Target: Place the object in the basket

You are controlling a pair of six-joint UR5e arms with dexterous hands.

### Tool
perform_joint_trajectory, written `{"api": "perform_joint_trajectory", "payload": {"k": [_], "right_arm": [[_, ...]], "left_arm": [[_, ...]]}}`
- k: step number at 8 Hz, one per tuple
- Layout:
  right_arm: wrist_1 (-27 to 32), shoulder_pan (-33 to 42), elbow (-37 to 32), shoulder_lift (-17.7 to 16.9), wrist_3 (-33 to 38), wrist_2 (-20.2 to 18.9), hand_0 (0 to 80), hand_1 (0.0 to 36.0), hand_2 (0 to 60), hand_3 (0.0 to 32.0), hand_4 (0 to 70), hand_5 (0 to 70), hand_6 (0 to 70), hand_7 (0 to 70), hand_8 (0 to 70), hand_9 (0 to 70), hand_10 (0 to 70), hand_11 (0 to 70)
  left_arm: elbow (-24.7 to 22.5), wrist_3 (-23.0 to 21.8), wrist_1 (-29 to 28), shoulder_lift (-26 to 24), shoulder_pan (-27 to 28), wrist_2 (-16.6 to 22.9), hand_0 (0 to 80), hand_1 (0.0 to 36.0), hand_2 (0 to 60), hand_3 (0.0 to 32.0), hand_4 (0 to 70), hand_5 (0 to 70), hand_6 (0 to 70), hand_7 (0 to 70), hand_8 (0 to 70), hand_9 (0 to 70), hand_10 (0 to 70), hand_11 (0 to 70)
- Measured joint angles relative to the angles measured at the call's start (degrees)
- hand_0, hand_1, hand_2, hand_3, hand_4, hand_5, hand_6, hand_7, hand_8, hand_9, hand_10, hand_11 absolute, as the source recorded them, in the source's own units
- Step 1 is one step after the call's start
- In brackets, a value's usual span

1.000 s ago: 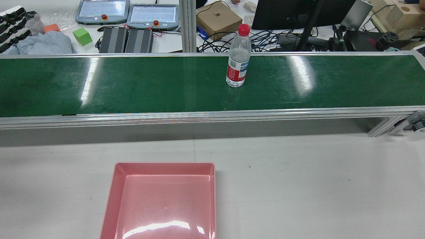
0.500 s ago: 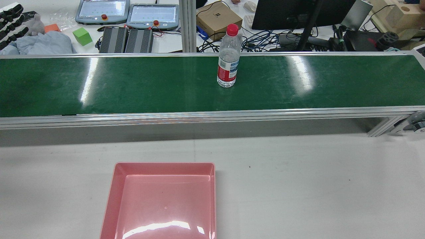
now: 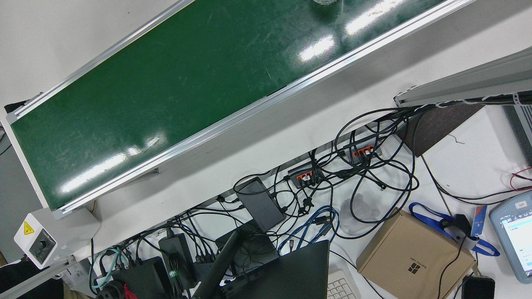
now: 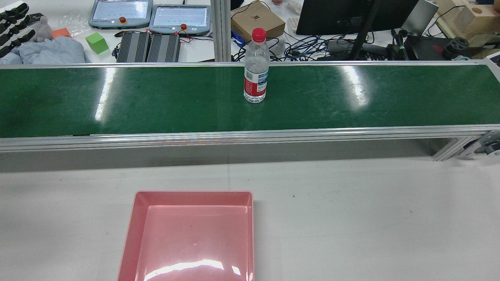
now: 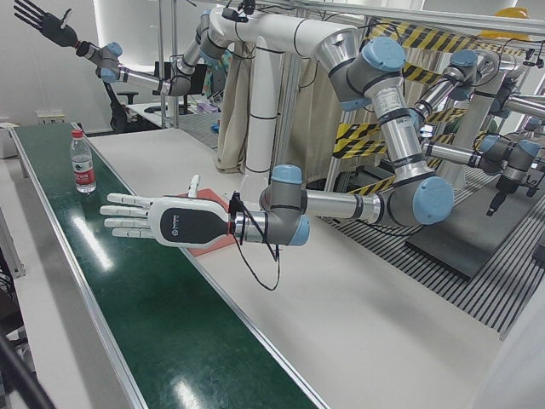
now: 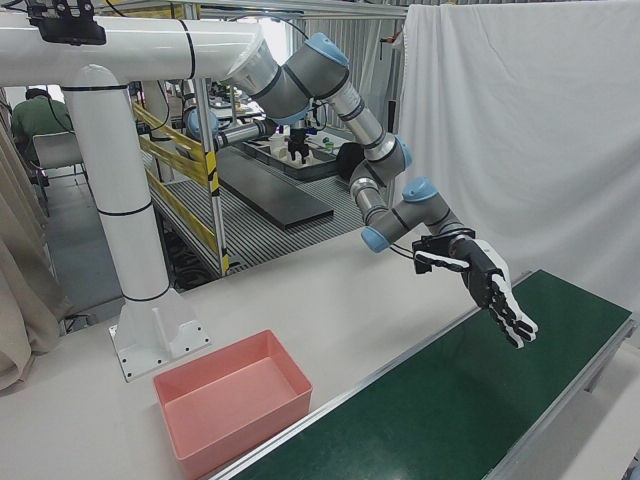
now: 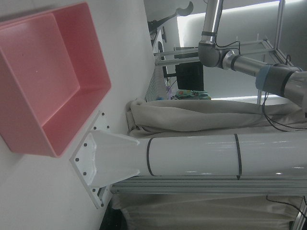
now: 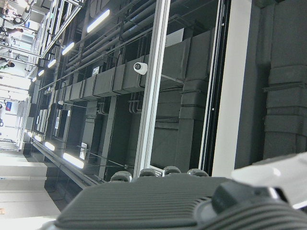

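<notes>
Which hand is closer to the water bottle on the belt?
Left, probably: the left hand hovers low over the belt, leftward of the bottle. The right hand is raised high beyond it.

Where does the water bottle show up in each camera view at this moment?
Front view: only its base at the top edge, on the green belt.
Rear view: water bottle upright on the belt, centre, midway between the rails.
Left-front view: upright at the belt's far end, upper left.
Right-front view: not in it.
Left hand view: not in it.
Right hand view: not in it.
Shared landmark: the green belt.
</notes>
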Motion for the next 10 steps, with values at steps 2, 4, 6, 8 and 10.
{"api": "perform_joint_trajectory", "payload": {"k": [2,4,6,8,10], "right_arm": [[0.00,0.02,0.00,0.00,0.00,0.00,0.0,0.0,0.0,0.0,0.0,0.0,0.0,0.0,0.0,0.0,0.0,0.0],[0.00,0.02,0.00,0.00,0.00,0.00,0.0,0.0,0.0,0.0,0.0,0.0,0.0,0.0,0.0,0.0,0.0,0.0],[0.00,0.03,0.00,0.00,0.00,0.00,0.0,0.0,0.0,0.0,0.0,0.0,0.0,0.0,0.0,0.0,0.0,0.0],[0.00,0.01,0.00,0.00,0.00,0.00,0.0,0.0,0.0,0.0,0.0,0.0,0.0,0.0,0.0,0.0,0.0,0.0],[0.00,0.00,0.00,0.00,0.00,0.00,0.0,0.0,0.0,0.0,0.0,0.0,0.0,0.0,0.0,0.0,0.0,0.0]], "left_arm": [[-0.07,0.01,0.01,-0.09,0.02,-0.01,48.4,1.0,0.0,0.0,8.4,6.5,0.0,0.0,0.0,0.0,2.5,4.5],[-0.67,-0.11,0.24,-0.10,0.02,-0.01,48.2,0.7,0.0,0.0,8.2,7.0,0.0,0.0,0.0,0.0,2.8,4.9],[-0.93,-0.06,0.42,-0.03,0.12,-0.05,48.7,1.4,0.0,0.0,10.0,6.9,0.0,0.0,1.0,0.2,3.3,5.6],[-0.88,0.10,0.70,-0.13,1.94,-1.63,48.6,0.9,0.0,0.2,10.2,6.1,0.0,0.0,0.9,0.1,3.2,5.4],[-0.87,0.37,1.76,-0.34,6.50,-4.95,47.8,0.0,0.0,0.8,9.9,5.7,0.0,0.0,0.7,0.0,3.5,5.8]]}}
